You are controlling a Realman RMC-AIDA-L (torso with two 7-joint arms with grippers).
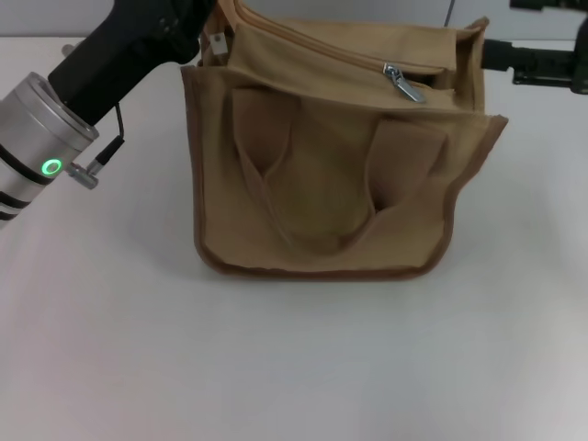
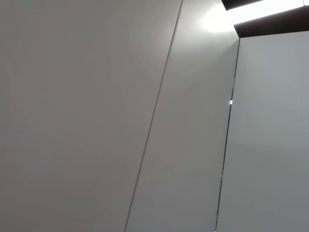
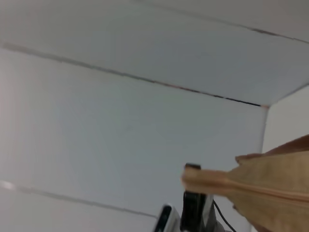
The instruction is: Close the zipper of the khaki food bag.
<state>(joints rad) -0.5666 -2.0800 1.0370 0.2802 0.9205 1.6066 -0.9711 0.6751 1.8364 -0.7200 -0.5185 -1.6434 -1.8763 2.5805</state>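
The bag (image 1: 322,197) is sitting upright near the middle of the white counter (image 1: 294,367), its front with the one looped handle facing the head camera. The zipper (image 1: 317,46) is running across the top panel, and its silver pull (image 1: 404,81) is lying toward the bag's right end, tilted flat on the fabric.

The left arm is reaching in from the left, its black forearm ending at the bag's upper left corner; the left claw (image 1: 213,32) is sitting against that corner, mostly hidden, so whether it is clenched or released cannot be told. The right claw (image 1: 491,53) is hovering just beside the bag's upper right edge, close to the raised side flap; it is opening.

In the right wrist view, a tan edge of the bag (image 3: 270,191) is showing against pale wall panels.
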